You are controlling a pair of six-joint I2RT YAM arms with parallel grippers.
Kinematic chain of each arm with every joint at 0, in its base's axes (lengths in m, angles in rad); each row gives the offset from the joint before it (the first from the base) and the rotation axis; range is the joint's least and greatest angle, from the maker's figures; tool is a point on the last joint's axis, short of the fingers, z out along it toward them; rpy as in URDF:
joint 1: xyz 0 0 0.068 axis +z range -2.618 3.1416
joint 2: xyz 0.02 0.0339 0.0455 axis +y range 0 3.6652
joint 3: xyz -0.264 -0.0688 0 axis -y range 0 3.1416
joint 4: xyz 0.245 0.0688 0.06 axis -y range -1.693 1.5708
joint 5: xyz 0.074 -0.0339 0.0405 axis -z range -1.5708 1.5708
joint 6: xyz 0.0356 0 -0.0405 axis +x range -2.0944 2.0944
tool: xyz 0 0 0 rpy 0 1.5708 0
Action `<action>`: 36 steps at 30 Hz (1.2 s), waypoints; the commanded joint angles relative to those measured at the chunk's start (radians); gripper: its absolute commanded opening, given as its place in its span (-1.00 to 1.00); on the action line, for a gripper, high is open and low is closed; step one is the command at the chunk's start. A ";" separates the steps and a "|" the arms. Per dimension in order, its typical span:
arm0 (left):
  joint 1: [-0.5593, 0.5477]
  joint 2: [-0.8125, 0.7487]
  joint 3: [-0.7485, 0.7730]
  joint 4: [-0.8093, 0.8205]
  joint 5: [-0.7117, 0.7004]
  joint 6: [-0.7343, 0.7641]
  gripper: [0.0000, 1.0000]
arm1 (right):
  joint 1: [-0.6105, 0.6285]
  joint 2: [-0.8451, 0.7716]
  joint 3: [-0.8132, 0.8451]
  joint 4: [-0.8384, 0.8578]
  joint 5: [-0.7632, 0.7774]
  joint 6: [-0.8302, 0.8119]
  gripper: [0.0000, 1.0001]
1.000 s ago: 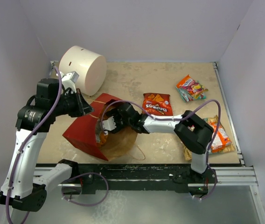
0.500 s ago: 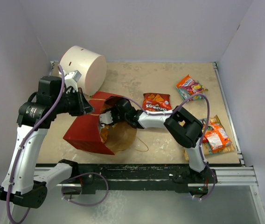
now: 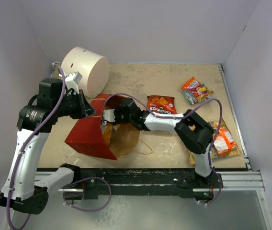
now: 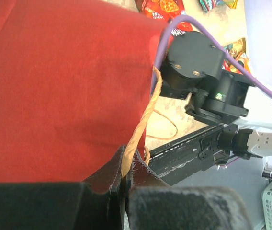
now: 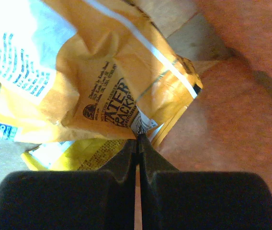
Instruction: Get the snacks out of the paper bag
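Beige speckled counter (image 3: pixel 141 86), white panels on three sides.

**Item 1, paper bag** (image 3: pixel 85 136). Red outside, brown kraft inside. It lies on its side at counter left, mouth towards the near right. My left fingers (image 4: pixel 123 189) are pinched together on its thin string handle (image 4: pixel 143 120), which seems to hold the mouth up.

**Item 2, snack packet** (image 5: pixel 93 81). Orange-yellow crinkled foil with a white panel of small print, lying inside the bag on the kraft wall. My right fingers (image 5: pixel 137 158) are clamped on a fold of its film, near the barcode.

**Handling, my estimate.** Very light, soft and air-puffed, with slippery film and crushable contents. The fold of film is the right hold, not the puffy body. The pinch is narrow, so a snag on the bag's lip could pull it free.

**Items 3–5, snacks outside the bag.**
- Red chip packet (image 3: pixel 161 106), just right of the bag.
- Multicoloured packet (image 3: pixel 196 90), far right.
- Orange and tan packets (image 3: pixel 222 139), at the right edge.

**Item 6, white drum** (image 3: pixel 85 70). Behind the bag.
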 commanded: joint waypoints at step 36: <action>0.009 -0.037 -0.065 0.161 -0.153 -0.045 -1.00 | 0.036 -0.934 -0.051 -0.694 0.243 0.778 -1.00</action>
